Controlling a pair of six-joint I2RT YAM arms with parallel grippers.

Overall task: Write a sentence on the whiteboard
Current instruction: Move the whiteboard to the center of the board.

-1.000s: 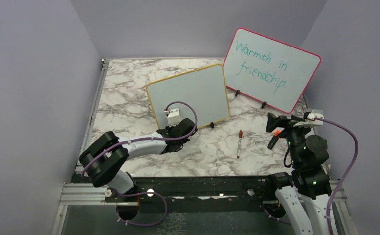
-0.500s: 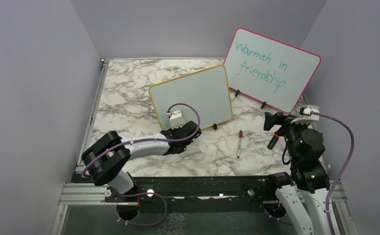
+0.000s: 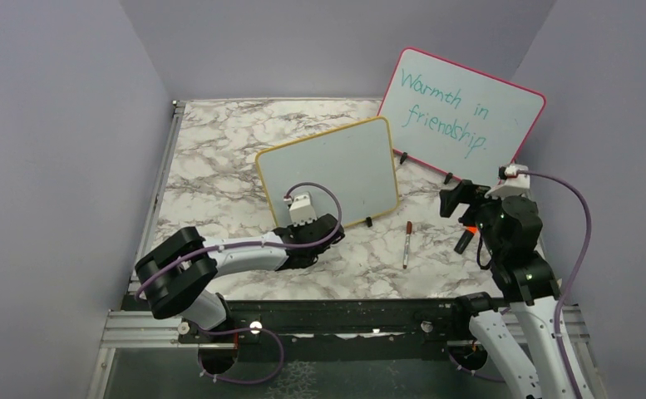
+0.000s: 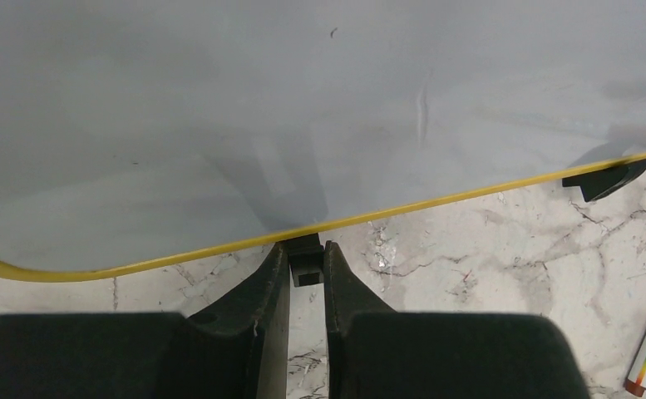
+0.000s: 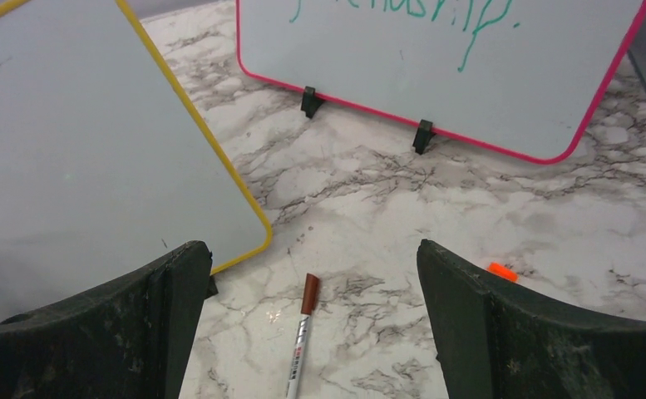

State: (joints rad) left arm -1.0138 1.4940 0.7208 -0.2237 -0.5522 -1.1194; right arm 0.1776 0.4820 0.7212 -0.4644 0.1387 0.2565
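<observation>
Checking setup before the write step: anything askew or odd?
The whiteboard sits skewed to the table edge, blank, with the left gripper pinching its foot. The marker lies capped on the table; a small black object with an orange end lies nearby.

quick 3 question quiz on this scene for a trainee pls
1. True or false: the yellow-framed whiteboard already carries writing.
2. In the right wrist view, what shows between the fingers of the open right gripper? A) a brown-capped marker B) an eraser C) a cup
3. Fill in: the left gripper is shut on the whiteboard's black ____.

Key: 1. False, it is blank. 2. A. 3. foot.
</observation>
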